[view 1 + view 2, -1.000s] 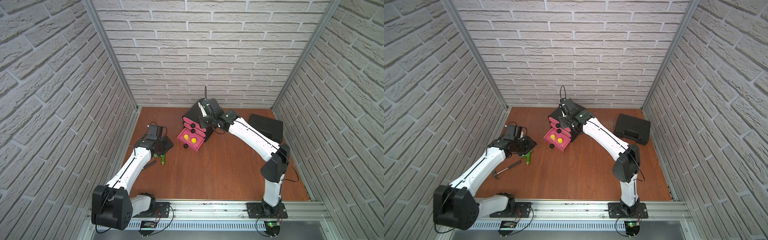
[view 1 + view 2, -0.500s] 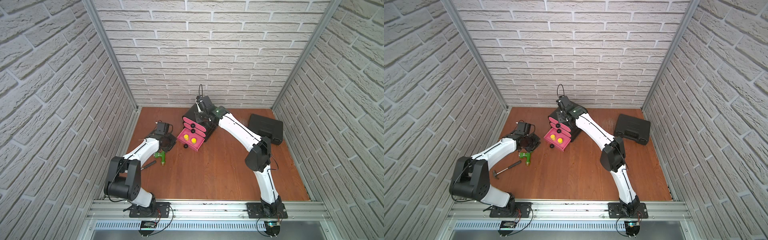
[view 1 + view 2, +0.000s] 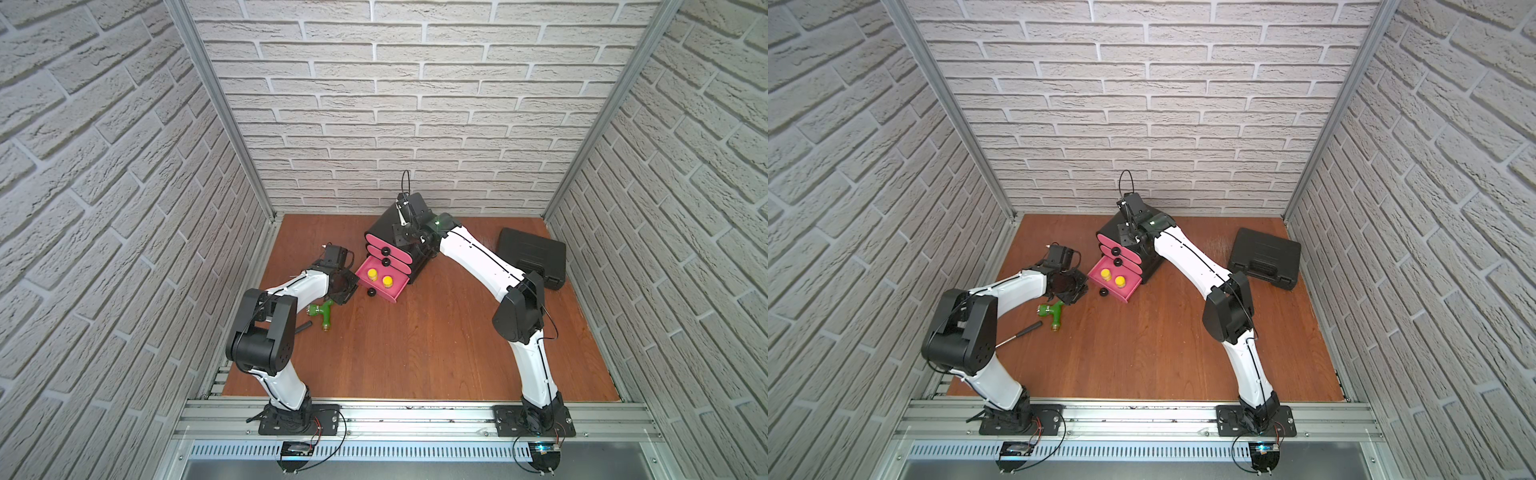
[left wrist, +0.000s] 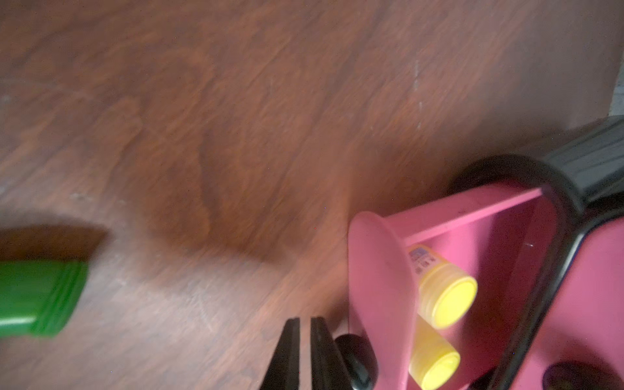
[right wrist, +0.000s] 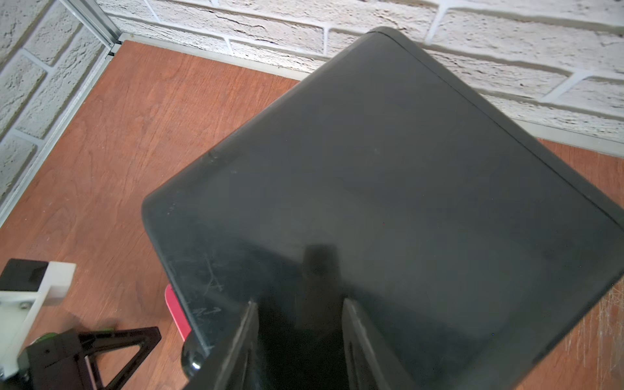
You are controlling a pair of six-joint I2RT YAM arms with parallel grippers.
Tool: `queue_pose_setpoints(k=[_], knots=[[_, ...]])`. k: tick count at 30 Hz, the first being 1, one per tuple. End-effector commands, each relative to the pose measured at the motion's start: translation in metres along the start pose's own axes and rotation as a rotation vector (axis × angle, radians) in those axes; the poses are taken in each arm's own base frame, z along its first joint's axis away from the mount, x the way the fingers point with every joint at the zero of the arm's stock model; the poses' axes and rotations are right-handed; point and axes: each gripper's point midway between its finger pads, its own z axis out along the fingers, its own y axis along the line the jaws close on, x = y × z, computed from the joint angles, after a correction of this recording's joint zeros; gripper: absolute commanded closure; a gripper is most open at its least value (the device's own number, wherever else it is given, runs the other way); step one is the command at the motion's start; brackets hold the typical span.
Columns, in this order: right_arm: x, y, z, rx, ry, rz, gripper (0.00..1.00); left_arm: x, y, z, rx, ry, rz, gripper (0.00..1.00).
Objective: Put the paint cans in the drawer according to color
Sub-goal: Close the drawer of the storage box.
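Left hand (image 4: 305, 320) closed, low and forward; right hand (image 5: 299, 302) slightly parted, far forward.

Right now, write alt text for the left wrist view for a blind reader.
An open pink drawer in a black cabinet holds two yellow-lidded paint cans. The shut left end effector sits beside the drawer's black knob; a green plastic piece lies apart on the wooden table.

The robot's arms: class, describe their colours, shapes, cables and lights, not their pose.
The left arm and right arm have smooth white links joined by bulky black joint housings, with thin black cables along them. The left hand and right hand have flat black fingers. A green light glows by the right wrist, under a black cable loop.
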Motion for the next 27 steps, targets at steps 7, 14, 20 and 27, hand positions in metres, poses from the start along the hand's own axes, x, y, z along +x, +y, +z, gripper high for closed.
queue_pose_setpoints(k=[7,14,20,27], knots=[[0.043,-0.015,0.000,0.025,0.153,-0.035,0.52,0.006,-0.016,0.010,0.095,-0.003,0.013,0.88],[0.050,-0.022,0.000,0.037,0.177,-0.021,0.52,-0.003,-0.033,0.018,0.173,-0.054,0.051,0.89],[0.056,-0.028,0.001,0.043,0.201,-0.017,0.52,-0.010,-0.050,0.018,0.252,-0.113,0.070,0.91],[0.063,-0.036,0.005,0.045,0.236,0.006,0.52,-0.012,-0.059,0.025,0.296,-0.131,0.061,0.92]])
